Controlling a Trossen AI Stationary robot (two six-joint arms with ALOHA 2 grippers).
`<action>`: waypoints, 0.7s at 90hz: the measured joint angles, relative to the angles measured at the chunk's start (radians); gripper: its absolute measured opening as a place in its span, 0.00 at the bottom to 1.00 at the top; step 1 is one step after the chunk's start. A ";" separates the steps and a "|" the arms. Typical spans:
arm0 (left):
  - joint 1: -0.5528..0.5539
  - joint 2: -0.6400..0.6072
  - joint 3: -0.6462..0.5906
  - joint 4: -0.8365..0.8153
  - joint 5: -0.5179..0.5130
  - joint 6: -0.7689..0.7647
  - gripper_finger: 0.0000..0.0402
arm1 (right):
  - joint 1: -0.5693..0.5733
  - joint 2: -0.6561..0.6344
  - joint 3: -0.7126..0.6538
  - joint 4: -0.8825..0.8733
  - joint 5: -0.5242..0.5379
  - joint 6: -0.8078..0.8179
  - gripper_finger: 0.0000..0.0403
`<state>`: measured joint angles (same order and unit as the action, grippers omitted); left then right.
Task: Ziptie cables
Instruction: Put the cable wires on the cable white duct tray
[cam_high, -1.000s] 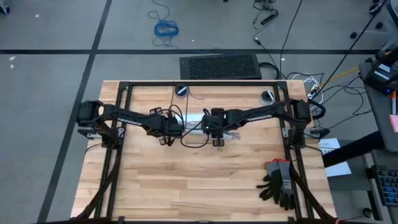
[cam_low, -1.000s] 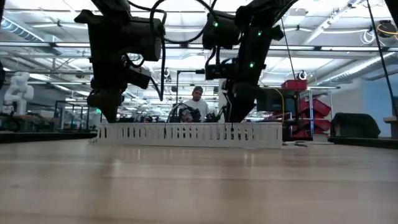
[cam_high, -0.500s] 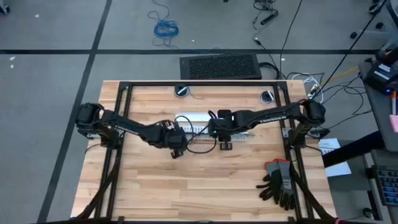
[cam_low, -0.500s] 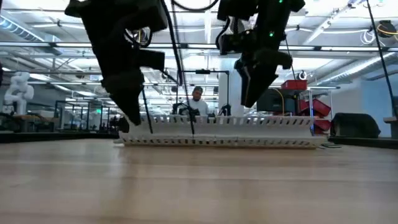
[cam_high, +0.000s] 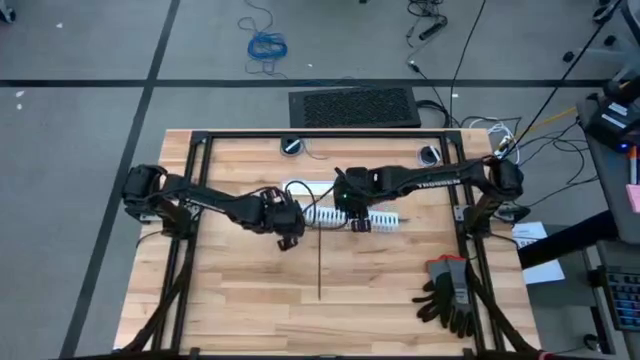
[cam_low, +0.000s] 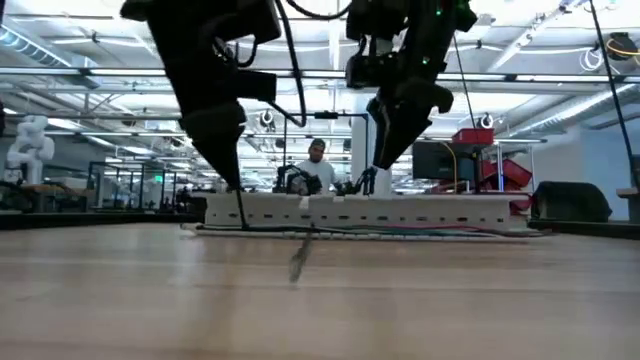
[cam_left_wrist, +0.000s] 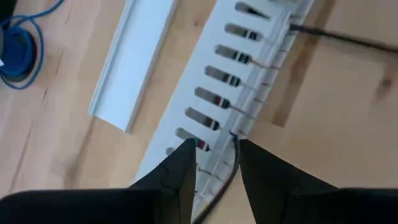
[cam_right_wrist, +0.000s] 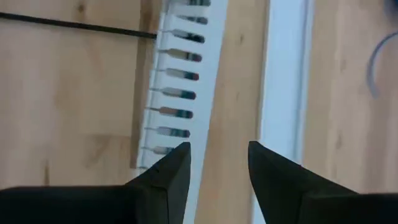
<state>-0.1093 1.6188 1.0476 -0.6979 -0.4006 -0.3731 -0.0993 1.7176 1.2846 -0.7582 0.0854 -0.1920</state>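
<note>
Now lying clear on the wood, long thin dark ziptie running off the white slotted plastic duct; left gripper narrowly parted, right gripper apart over duct, wires inside it, untied.

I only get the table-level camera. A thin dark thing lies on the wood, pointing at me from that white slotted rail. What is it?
Observer: From above it is a ziptie, a long straight strip running from the white slotted duct toward the table's front edge.
Visitor: Are the arms holding anything?
Observer: The left wrist camera shows the left gripper at the duct's slots with its fingers apart, and a thin dark strand in the gap.
Visitor: And the other arm?
Observer: Its own camera shows the right gripper open and empty, above the middle of the duct.
</note>
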 joint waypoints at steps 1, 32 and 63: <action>0.000 0.000 0.003 -0.002 0.000 0.004 0.30 | -0.002 0.000 0.000 -0.002 -0.005 0.000 0.37; -0.029 0.000 0.095 -0.072 0.004 0.013 0.30 | 0.021 -0.001 0.000 -0.009 -0.013 -0.005 0.37; -0.070 -0.001 0.175 -0.117 0.003 -0.011 0.30 | -0.012 0.046 0.000 0.104 -0.063 -0.032 0.15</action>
<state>-0.1793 1.6180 1.2225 -0.8147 -0.3977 -0.3844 -0.1112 1.7637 1.2850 -0.6542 0.0228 -0.2238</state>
